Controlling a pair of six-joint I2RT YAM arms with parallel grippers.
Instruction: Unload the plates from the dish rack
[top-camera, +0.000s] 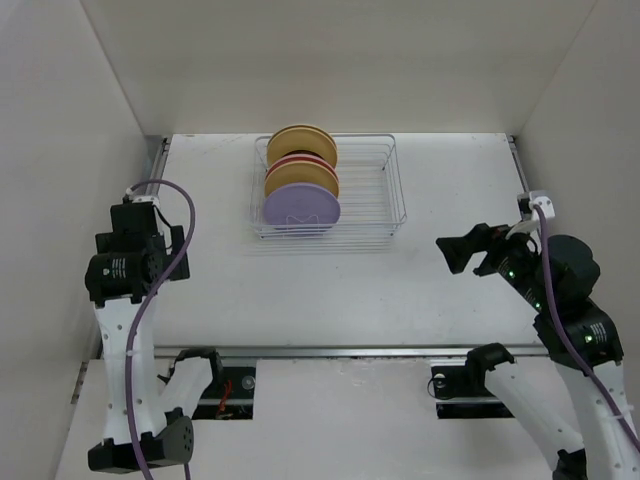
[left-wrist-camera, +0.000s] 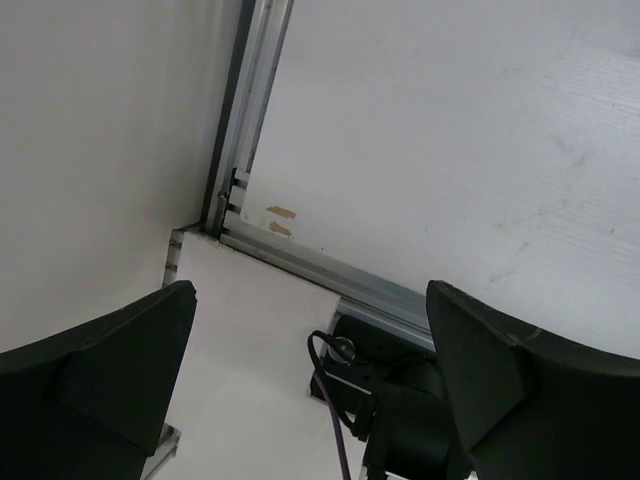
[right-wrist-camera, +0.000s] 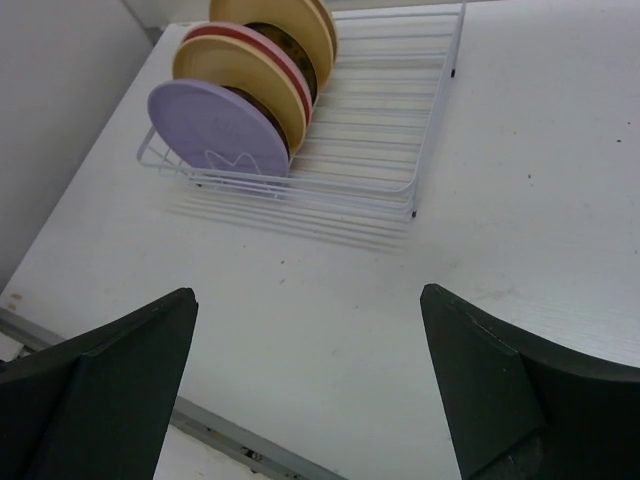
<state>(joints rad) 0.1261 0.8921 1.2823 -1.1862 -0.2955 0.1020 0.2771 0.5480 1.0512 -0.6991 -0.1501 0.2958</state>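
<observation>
Standing at the left edge of the tabletop (top-camera: 200, 290), the left arm (top-camera: 120, 320) rises steeply from its base and folds over at the top, with a purple cable (top-camera: 178, 240) looping along it. Its wrist view looks down on the near left corner. There the left pincer (left-wrist-camera: 310, 300) gapes wide with nothing between its fingers, above a metal rail (left-wrist-camera: 300, 255) and two small tan marks (left-wrist-camera: 280, 220). The top view hides its tips.

At the far middle sits the rack (top-camera: 396, 195). The plates (right-wrist-camera: 250, 80) stand upright in a row in its left half, untouched. Nearest is the lavender plate (top-camera: 302, 212), with a bit of the rack's white wire showing in front of it. Behind it come a tan plate (top-camera: 300, 180), a pink-rimmed plate (top-camera: 300, 159) and a second tan plate (top-camera: 298, 140).

On the right, the right arm (top-camera: 570, 330) leans in over the tabletop, its forearm pointing left toward the rack and well apart from it. The right pincer (top-camera: 470, 253) is spread wide and holds nothing. Its wrist view frames the rack and plates between its fingers, whereas the left wrist view shows neither.
</observation>
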